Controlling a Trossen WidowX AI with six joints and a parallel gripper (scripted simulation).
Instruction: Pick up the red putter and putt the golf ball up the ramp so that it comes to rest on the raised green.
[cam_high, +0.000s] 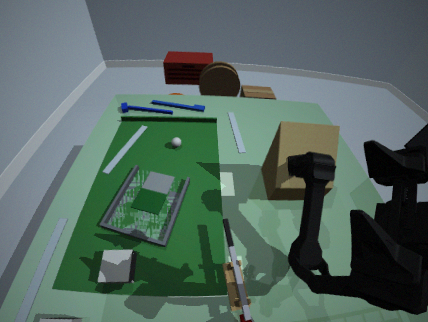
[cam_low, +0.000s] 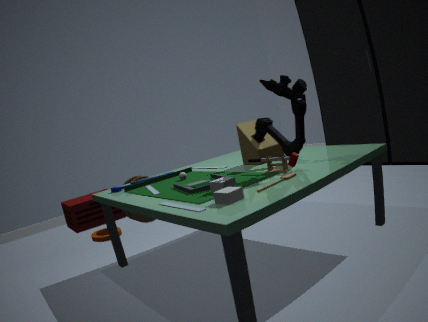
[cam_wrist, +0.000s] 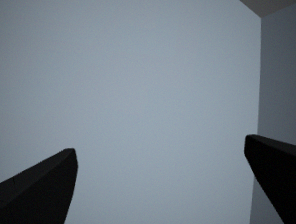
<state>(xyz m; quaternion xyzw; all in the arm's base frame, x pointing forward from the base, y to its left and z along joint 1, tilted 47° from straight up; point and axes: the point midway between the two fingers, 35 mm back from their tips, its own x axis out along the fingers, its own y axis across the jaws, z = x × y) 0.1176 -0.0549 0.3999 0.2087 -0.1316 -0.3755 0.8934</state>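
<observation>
Tool (cam_wrist: 160, 185) is spread wide and holds nothing; the wrist view shows only bare wall between the two dark fingertips, and the exterior view puts the tool (cam_low: 274, 84) high above the surface (cam_low: 345, 160), well apart from everything. Red putter (cam_high: 236, 272) lies on a small wooden stand (cam_high: 233, 285) near the front edge, just right of the dark green mat (cam_high: 197, 145), red head at the near end, pale shaft running away toward the mat. It likely handles as a thin, stiff, light rod, probably a bit slippery, and it would swing in the grip if taken at one end. Best grasp looks like mid-shaft, just clear of the stand, jaws across the shaft. Golf ball (cam_high: 176, 142) sits on the mat near its far edge, apart from the ramp and raised green (cam_high: 149, 200) at mat centre; small and light, rolls easily. Counts: one red putter, one ball, one ramp with green, two blue sticks (cam_high: 165, 107) at the far edge, one tan box (cam_high: 300, 160), one grey block (cam_high: 117, 266), three pale grey strips (cam_high: 125, 149). Pick not yet started.
</observation>
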